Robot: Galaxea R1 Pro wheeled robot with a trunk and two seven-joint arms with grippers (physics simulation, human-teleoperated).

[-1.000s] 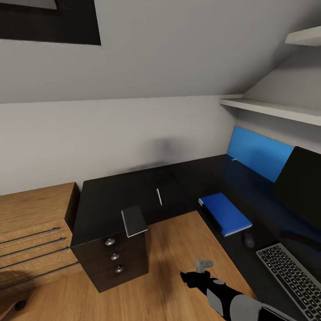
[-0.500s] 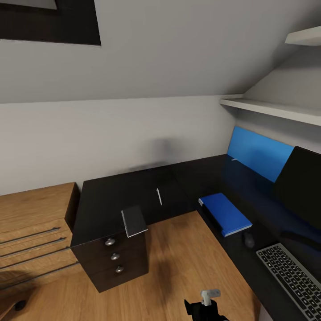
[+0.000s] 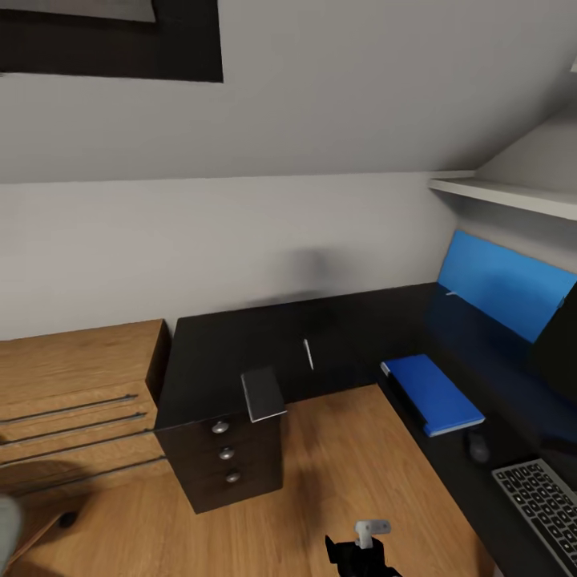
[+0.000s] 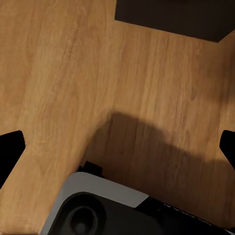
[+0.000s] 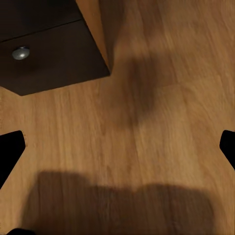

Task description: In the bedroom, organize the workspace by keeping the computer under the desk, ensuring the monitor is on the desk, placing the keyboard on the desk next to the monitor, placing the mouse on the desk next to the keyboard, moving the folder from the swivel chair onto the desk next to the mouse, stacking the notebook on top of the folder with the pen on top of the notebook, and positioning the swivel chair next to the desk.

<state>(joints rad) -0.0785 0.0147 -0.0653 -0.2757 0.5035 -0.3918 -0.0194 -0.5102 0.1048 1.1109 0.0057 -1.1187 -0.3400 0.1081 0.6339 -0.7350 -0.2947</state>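
Notebook [image 3: 263, 394] is seen lying grey and tilted at the front corner of the black desk [image 3: 240, 353], overhanging the edge above a black drawer unit [image 3: 227, 462] with three round knobs; a thin pale pen [image 3: 308, 353] lies on the desktop at about 2 o'clock from it, apart from it; further round at 3 o'clock the blue folder [image 3: 433, 393] rests flat on the desk's right wing, with the small dark mouse [image 3: 478, 447] just beyond its near end at 5 o'clock and the keyboard [image 3: 545, 505] near the mouse, cut by the picture's edge; a dark corner of the monitor [image 3: 561, 344] is seen at the right edge, with a blue panel [image 3: 505, 280] against the wall behind it and a white shelf [image 3: 505, 195] above; low oak drawers [image 3: 72, 401] stand at 9 o'clock from the notebook; a black-framed skylight [image 3: 112, 40] is set in the sloped ceiling; the right gripper [image 5: 117, 147] is spread wide over the wood floor [image 3: 344, 465], its dark fingertips [image 5: 10, 149] at opposite edges of the wrist view, near the drawer unit's corner; the left gripper [image 4: 117, 149] is likewise spread apart over bare floor above the robot's grey base [image 4: 98, 205].
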